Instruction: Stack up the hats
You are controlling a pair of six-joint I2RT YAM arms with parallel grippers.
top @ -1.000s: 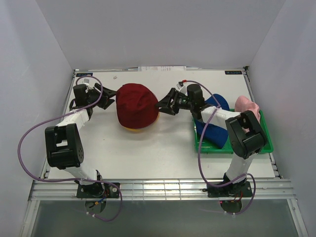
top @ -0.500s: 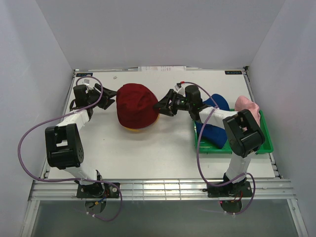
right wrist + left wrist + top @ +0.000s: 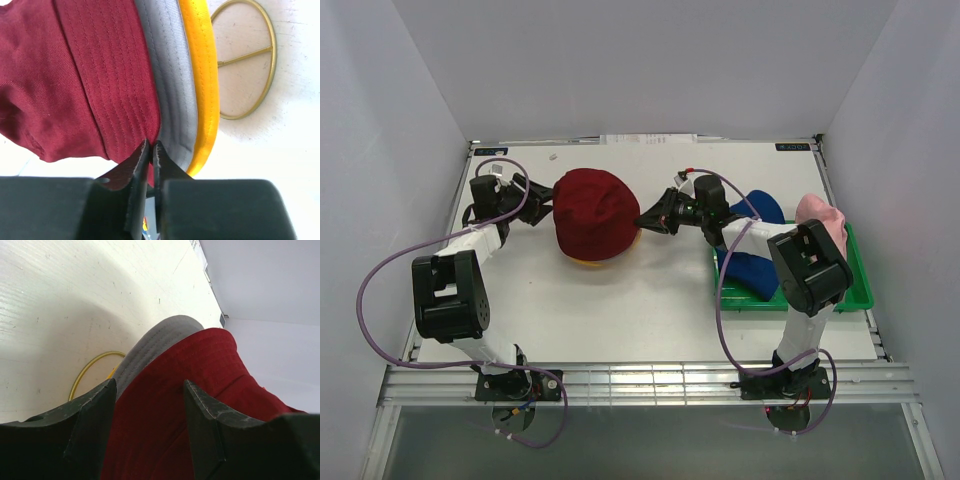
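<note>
**Three hats stacked left of centre, two more in the tray**

The counter (image 3: 650, 300) is a white board, finely scuffed in the wrist views. Plain pale walls box it in on the left, far and right sides. A metal rail (image 3: 650, 380) runs along its 6 o'clock edge, and a sheet of paper (image 3: 648, 138) lies at the 12 o'clock edge.

The stack sits a little left of the counter's middle, toward 11 o'clock. The dark red hat (image 3: 595, 212) is on top, crown up toward the overhead camera. From above it is nearly round, slightly longer from 12 to 6. Under it lies the grey hat (image 3: 167, 75) and under that the yellow hat (image 3: 202, 75), its brim a thin crescent at the stack's 6 o'clock. The ring of a gold wire stand (image 3: 245, 56) lies flat on the counter beside the brims.

The left fingers (image 3: 542, 196) are at the stack's 9 o'clock, spread wide with red fabric showing between them — nothing pinched. The right fingers (image 3: 645, 221), at 3 o'clock, are pressed together on the edge of the red brim.

Toward the counter's 3 o'clock, a green tray (image 3: 855, 295) holds the blue hat (image 3: 750, 268). It runs roughly 12 to 6 and is partly hidden by the right arm. The pink hat (image 3: 820, 215) is bunched at the tray's 1 o'clock corner.
</note>
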